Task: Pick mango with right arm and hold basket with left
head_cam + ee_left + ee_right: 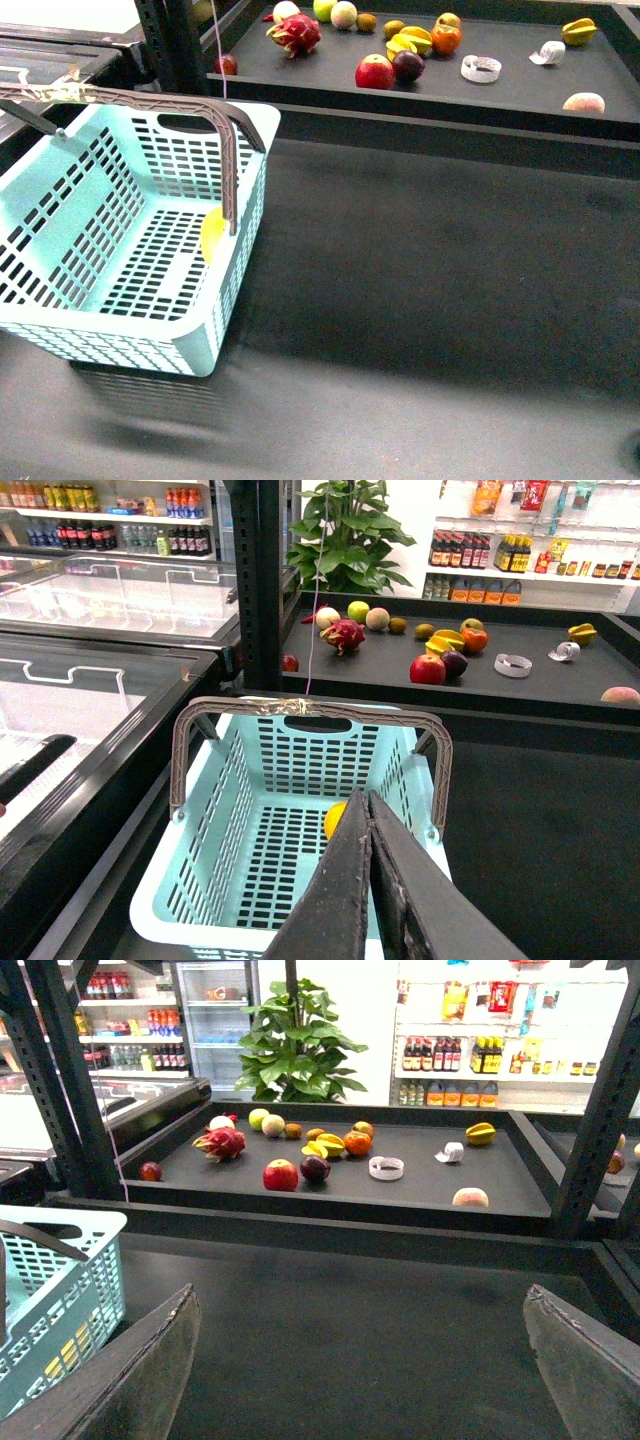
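Note:
The light-blue basket (60,200) stands at the left of the dark table with both brown-grey handles (228,170) raised. The yellow mango (212,235) lies inside it against the right wall, partly behind a handle. In the left wrist view my left gripper (365,800) hovers over the near rim of the basket (290,750), fingers pressed together on nothing, and the mango (335,818) peeks out beside its tip. My right gripper (362,1300) is wide open over bare table, with the basket (50,1290) off to one side. Neither arm shows in the front view.
A raised black shelf (500,90) behind the table holds a dragon fruit (295,33), red apple (375,72), star fruit (410,42), orange (446,38) and tape rolls (480,68). Black rack posts (60,1080) and glass-topped freezers (90,680) stand at the left.

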`<action>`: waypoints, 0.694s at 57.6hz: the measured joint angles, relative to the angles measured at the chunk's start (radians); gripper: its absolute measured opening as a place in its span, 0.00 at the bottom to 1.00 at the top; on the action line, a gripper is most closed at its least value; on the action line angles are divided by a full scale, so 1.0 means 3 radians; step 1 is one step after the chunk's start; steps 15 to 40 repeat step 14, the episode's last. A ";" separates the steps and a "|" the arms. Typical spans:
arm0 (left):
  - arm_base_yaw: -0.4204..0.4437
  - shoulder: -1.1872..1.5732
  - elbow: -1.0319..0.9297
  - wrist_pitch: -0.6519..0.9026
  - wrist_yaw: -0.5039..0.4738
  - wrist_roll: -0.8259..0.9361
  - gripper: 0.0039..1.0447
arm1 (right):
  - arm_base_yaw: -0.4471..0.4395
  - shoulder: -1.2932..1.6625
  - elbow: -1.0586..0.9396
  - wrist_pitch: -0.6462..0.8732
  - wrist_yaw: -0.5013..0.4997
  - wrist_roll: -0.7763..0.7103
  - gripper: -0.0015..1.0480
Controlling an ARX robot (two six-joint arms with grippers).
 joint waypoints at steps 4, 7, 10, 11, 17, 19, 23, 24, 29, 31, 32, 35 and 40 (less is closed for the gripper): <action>0.0000 -0.0003 0.0000 0.0000 0.0000 0.0000 0.02 | 0.0000 0.0000 0.0000 0.0000 0.0000 0.0000 0.92; 0.0000 -0.0003 0.0000 0.0000 0.0000 0.0000 0.02 | 0.0000 0.0000 0.0000 0.0000 0.0000 0.0000 0.92; 0.0000 -0.0003 0.0000 0.0000 0.0001 0.0000 0.02 | 0.0000 0.0000 0.0000 0.0000 0.0000 0.0000 0.92; 0.0000 -0.0003 0.0000 0.0000 0.0000 0.0000 0.02 | 0.0000 0.0000 0.0000 0.0000 0.0000 0.0000 0.92; 0.0000 -0.0003 0.0000 0.0000 0.0001 -0.0003 0.03 | 0.0000 0.0000 0.0000 0.0000 0.0000 0.0000 0.92; 0.0000 -0.0003 0.0000 0.0000 0.0001 -0.0003 0.03 | 0.0000 0.0000 0.0000 0.0000 0.0000 0.0000 0.92; 0.0000 -0.0003 0.0000 0.0000 0.0001 -0.0003 0.03 | 0.0000 0.0000 0.0000 0.0000 0.0000 0.0000 0.92; 0.0000 -0.0003 0.0000 0.0000 0.0001 -0.0003 0.03 | 0.0000 0.0000 0.0000 0.0000 0.0000 0.0000 0.92; 0.0000 -0.0003 0.0000 0.0000 0.0001 -0.0003 0.03 | 0.0000 0.0000 0.0000 0.0000 0.0000 0.0000 0.92; 0.0000 -0.0003 0.0000 0.0000 0.0001 -0.0003 0.03 | 0.0000 0.0000 0.0000 0.0000 0.0000 0.0000 0.92; 0.0000 -0.0003 0.0000 0.0000 0.0001 -0.0003 0.03 | 0.0000 0.0000 0.0000 0.0000 0.0000 0.0000 0.92; 0.0000 -0.0003 0.0000 0.0000 0.0001 -0.0003 0.03 | 0.0000 0.0000 0.0000 0.0000 0.0000 0.0000 0.92; 0.0000 -0.0003 0.0000 0.0000 0.0001 -0.0003 0.03 | 0.0000 0.0000 0.0000 0.0000 0.0000 0.0000 0.92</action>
